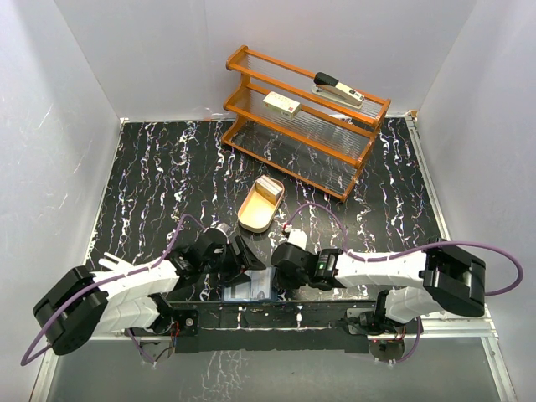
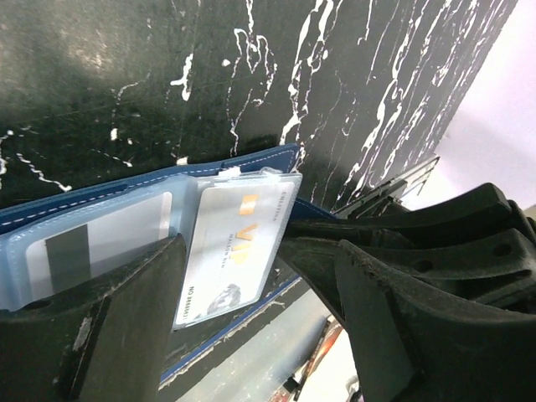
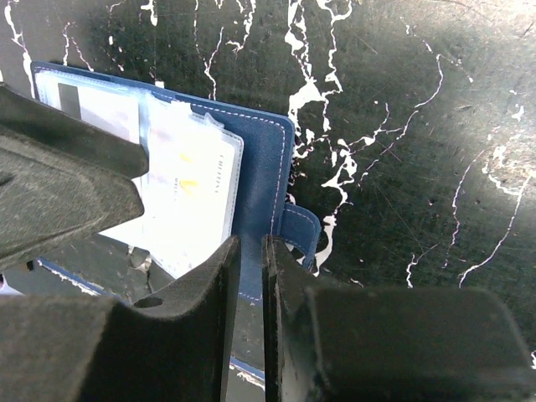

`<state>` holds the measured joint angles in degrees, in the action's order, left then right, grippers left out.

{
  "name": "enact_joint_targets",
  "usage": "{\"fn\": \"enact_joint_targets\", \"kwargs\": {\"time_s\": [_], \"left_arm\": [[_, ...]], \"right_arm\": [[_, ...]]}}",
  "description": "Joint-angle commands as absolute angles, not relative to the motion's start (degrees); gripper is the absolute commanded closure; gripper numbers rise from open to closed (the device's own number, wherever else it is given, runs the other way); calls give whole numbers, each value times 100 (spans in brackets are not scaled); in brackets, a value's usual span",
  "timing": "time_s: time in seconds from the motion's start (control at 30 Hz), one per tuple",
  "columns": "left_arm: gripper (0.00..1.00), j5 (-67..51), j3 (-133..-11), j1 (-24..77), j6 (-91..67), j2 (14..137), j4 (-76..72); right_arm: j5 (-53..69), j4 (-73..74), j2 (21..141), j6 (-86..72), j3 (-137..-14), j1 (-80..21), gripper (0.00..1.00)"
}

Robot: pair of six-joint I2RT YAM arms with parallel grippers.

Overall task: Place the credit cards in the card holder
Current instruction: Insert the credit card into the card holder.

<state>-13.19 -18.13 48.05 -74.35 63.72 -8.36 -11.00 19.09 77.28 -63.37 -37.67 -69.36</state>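
The bench [image 1: 151, 184] is black with white wiggly lines, like marble. White walls [image 1: 151, 59] stand around it on three sides. At the back is an orange wooden rack [image 1: 243, 84]. A cream box with a red label [image 1: 281, 104] lies on it, and a white and black tool [image 1: 338, 89] lies on its top shelf. A tan oval tray [image 1: 249, 221] sits in the middle of the bench with a pale card [image 1: 268, 189] in its far end.

The card holder [image 3: 264, 167] lies open at the near edge of the bench, between the two arms. It is dark blue with clear shiny pockets, and its snap tab [image 3: 301, 230] sticks out at the side.

The left hand [image 2: 233, 251] has its fingers wide apart. A credit card [image 2: 239, 226] lies between them. Its top end is tucked into a pocket and its other end lies within the holder's edges. One finger is at each long side of the card and looks to touch it, but I cannot tell if they squeeze it. Another card with a dark stripe [image 2: 92, 243] sits in the pocket next to it.

The right hand [image 3: 251, 251] has its fingers almost together, clamped on the blue cover of the card holder near the tab.
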Motion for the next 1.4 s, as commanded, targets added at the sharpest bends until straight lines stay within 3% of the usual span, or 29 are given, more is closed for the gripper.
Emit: {"fn": "enact_joint_targets", "kwargs": {"time_s": [0.0, 0.3, 0.73, 0.9, 1.37], "left_arm": [[30, -1423, -1809, 4880, -7629, 6300, -1173], [29, -1473, -1975, 5185, -7868, 6503, -1506], [26, -634, -2860, 5191, -7259, 5902, 900], [25, -462, -3084, 4967, -6863, 5593, 1742], [30, -1710, -2506, 3582, -6418, 4871, 2201]], "right_arm": [[-1253, 1556, 7837, -6434, -3706, -6961, 85], [-1374, 1659, 7908, -6381, -3811, -6970, 85], [-2018, 3082, 7090, -6450, -4270, -6965, 78], [-1846, 2893, 6856, -6495, -4493, -7001, 77], [-1651, 2182, 8348, -6534, -5344, -7477, 79]]}}
